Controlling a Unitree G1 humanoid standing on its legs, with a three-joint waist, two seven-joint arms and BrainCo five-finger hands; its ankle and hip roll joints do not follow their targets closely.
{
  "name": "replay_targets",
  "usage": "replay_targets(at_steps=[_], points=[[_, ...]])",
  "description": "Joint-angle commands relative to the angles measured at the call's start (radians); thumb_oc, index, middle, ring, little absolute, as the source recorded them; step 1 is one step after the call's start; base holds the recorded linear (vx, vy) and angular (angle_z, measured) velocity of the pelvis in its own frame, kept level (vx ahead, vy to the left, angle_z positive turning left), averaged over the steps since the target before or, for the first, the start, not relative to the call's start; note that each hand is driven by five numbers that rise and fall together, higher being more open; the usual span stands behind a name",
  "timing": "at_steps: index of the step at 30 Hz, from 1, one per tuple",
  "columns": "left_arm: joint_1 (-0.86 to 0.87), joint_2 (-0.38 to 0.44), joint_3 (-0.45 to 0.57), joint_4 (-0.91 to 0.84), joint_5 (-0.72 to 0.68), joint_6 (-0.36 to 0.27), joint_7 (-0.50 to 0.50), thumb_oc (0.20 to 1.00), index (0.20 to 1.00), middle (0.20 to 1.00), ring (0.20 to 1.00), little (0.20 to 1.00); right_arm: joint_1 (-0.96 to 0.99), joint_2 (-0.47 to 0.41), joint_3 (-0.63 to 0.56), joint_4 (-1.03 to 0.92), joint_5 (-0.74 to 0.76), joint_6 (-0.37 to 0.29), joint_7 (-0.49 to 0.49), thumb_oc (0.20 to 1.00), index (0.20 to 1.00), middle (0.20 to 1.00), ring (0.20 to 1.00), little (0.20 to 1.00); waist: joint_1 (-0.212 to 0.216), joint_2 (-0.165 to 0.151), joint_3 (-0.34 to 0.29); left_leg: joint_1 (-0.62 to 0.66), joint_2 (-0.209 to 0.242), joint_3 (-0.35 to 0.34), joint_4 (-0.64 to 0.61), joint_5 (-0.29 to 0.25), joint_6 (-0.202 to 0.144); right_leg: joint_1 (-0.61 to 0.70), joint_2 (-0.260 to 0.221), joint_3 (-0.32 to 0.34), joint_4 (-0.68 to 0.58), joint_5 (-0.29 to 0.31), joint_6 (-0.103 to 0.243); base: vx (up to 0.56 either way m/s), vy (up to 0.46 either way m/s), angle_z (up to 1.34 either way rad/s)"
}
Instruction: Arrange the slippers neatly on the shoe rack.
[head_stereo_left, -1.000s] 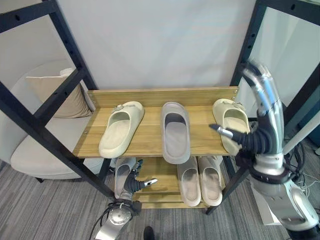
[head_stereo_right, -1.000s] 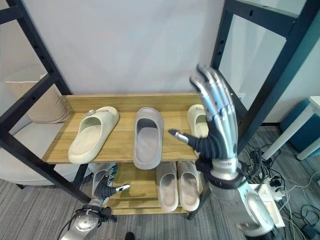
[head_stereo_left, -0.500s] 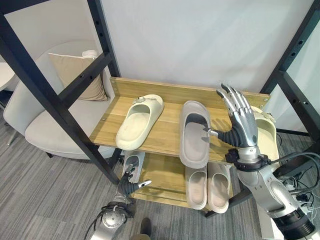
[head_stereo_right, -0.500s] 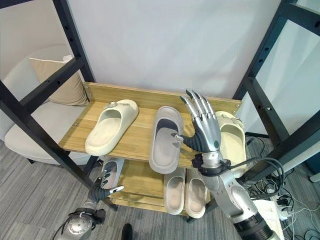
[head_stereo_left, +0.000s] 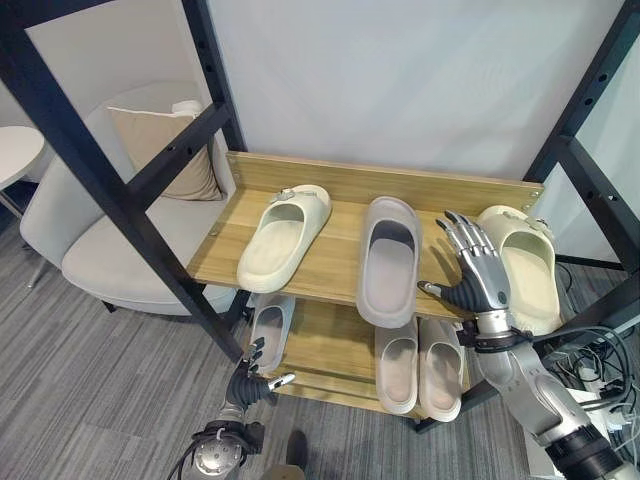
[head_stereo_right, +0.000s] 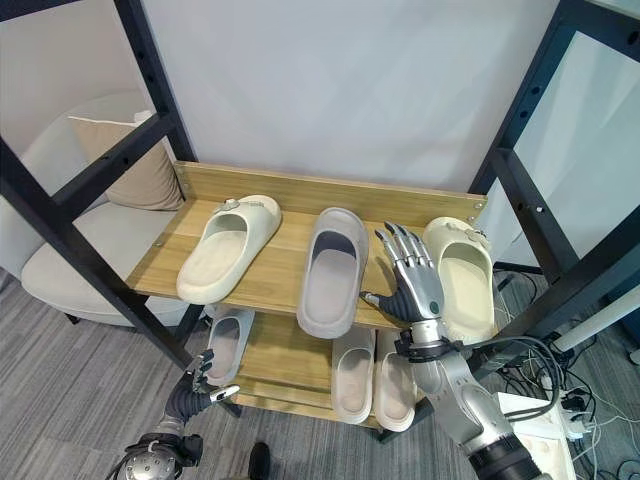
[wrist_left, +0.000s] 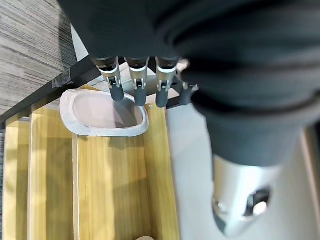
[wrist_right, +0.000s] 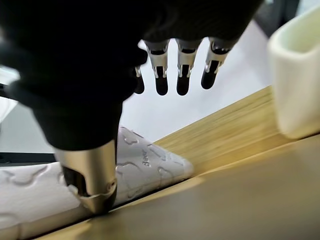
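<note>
While upright, right hand (head_stereo_left: 474, 280) splayed between slippers, left hand (head_stereo_left: 252, 362) low

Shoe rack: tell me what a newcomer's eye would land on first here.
The wooden shoe rack with three slippers spread across its top shelf: a cream slipper angled on the left, a grey slipper in the middle overhanging the front edge, another cream one at the right end. The right robot hand stands open between the grey and right slippers. The left robot hand hangs low by the bottom shelf.
</note>
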Motion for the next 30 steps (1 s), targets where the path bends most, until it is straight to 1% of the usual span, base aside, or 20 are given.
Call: replay_targets(at_steps=[1, 2, 4, 7, 8, 11, 14, 19, 26, 30], points=[[-0.081, 0.020, 0.009, -0.019, -0.023, -0.062, 0.005, 1.000, 1.000, 1.000, 1.000, 1.000, -0.160, -0.026, -0.086, 0.004, -0.005, 0.038, -0.047, 1.000, 1.000, 1.000, 1.000, 1.000, 0.084, 0.000, 0.007, 0.138, 0.008, -0.021, 0.007, -0.198, -0.011, -0.051, -0.015, -0.038, 0.004, 0.042, 0.025, -0.01, -0.008, 0.17], [-0.082, 0.020, 0.008, -0.019, -0.023, -0.061, 0.006, 1.000, 1.000, 1.000, 1.000, 1.000, -0.158, -0.026, -0.087, 0.002, -0.005, 0.039, -0.046, 1.000, 1.000, 1.000, 1.000, 1.000, 0.085, 0.000, 0.007, 0.138, 0.008, -0.021, 0.007, -0.198, -0.011, -0.051, -0.015, -0.038, 0.004, 0.042, 0.025, -0.01, -0.017, 0.16], [-0.075, 0.011, 0.022, -0.012, -0.013, -0.057, 0.004, 1.000, 1.000, 1.000, 1.000, 1.000, -0.115, -0.035, -0.158, -0.069, 0.001, 0.029, -0.066, 1.000, 1.000, 1.000, 1.000, 1.000, 0.075, 0.000, 0.001, 0.144, 0.009, -0.021, 0.007, -0.199, -0.011, -0.045, -0.013, -0.038, 0.004, 0.039, 0.025, -0.01, -0.028, 0.07], [-0.074, 0.011, 0.024, -0.013, -0.011, -0.053, 0.001, 1.000, 1.000, 1.000, 1.000, 1.000, -0.089, -0.038, -0.197, -0.110, 0.009, 0.021, -0.072, 1.000, 1.000, 1.000, 1.000, 1.000, 0.068, 0.001, -0.004, 0.146, 0.011, -0.021, 0.007, -0.199, -0.013, -0.045, -0.011, -0.037, 0.004, 0.037, 0.023, -0.01, -0.010, 0.00], [-0.072, 0.008, 0.024, -0.014, -0.009, -0.050, -0.001, 1.000, 1.000, 1.000, 1.000, 1.000, -0.072, -0.038, -0.222, -0.140, 0.016, 0.015, -0.077, 1.000, 1.000, 1.000, 1.000, 1.000, 0.059, 0.003, -0.006, 0.148, 0.013, -0.019, 0.007, -0.197, -0.014, -0.045, -0.008, -0.035, 0.004, 0.036, 0.022, 0.00, 0.000, 0.00], [-0.078, 0.006, 0.019, -0.016, -0.009, -0.044, 0.000, 1.000, 1.000, 1.000, 1.000, 1.000, -0.062, -0.032, -0.251, -0.185, 0.028, 0.006, -0.088, 1.000, 1.000, 1.000, 1.000, 1.000, 0.048, 0.006, -0.011, 0.147, 0.018, -0.016, 0.007, -0.193, -0.018, -0.046, -0.006, -0.034, 0.005, 0.035, 0.020, -0.02, -0.021, -0.01], [-0.085, 0.003, 0.013, -0.014, -0.010, -0.040, -0.003, 1.000, 1.000, 1.000, 1.000, 1.000, -0.066, -0.024, -0.256, -0.215, 0.037, -0.003, -0.086, 1.000, 1.000, 1.000, 1.000, 1.000, 0.041, 0.009, -0.015, 0.146, 0.021, -0.015, 0.007, -0.191, -0.020, -0.047, -0.004, -0.033, 0.005, 0.034, 0.018, -0.01, -0.004, -0.01], [-0.091, -0.004, 0.000, -0.010, -0.020, -0.037, -0.003, 1.000, 1.000, 1.000, 1.000, 1.000, -0.107, -0.005, -0.208, -0.233, 0.065, -0.022, -0.072, 1.000, 1.000, 1.000, 1.000, 1.000, 0.042, 0.005, -0.017, 0.149, 0.024, -0.016, 0.007, -0.191, -0.021, -0.047, -0.001, -0.033, 0.007, 0.034, 0.014, 0.00, 0.000, 0.00], [-0.088, 0.000, -0.004, -0.010, -0.030, -0.037, 0.007, 1.000, 1.000, 1.000, 1.000, 1.000, -0.188, 0.030, -0.133, -0.236, 0.088, -0.031, -0.054, 1.000, 1.000, 1.000, 1.000, 1.000, 0.068, -0.006, -0.010, 0.144, 0.018, -0.030, 0.007, -0.192, -0.019, -0.048, -0.002, -0.043, 0.010, 0.039, 0.014, 0.00, 0.014, 0.06], [-0.082, 0.003, 0.004, -0.008, -0.026, -0.038, 0.011, 1.000, 1.000, 1.000, 1.000, 1.000, -0.200, 0.038, -0.106, -0.235, 0.088, -0.035, -0.039, 1.000, 1.000, 1.000, 1.000, 1.000, 0.083, -0.012, -0.006, 0.140, 0.013, -0.040, 0.007, -0.193, -0.017, -0.046, -0.007, -0.053, 0.011, 0.041, 0.016, 0.01, 0.023, 0.15]])
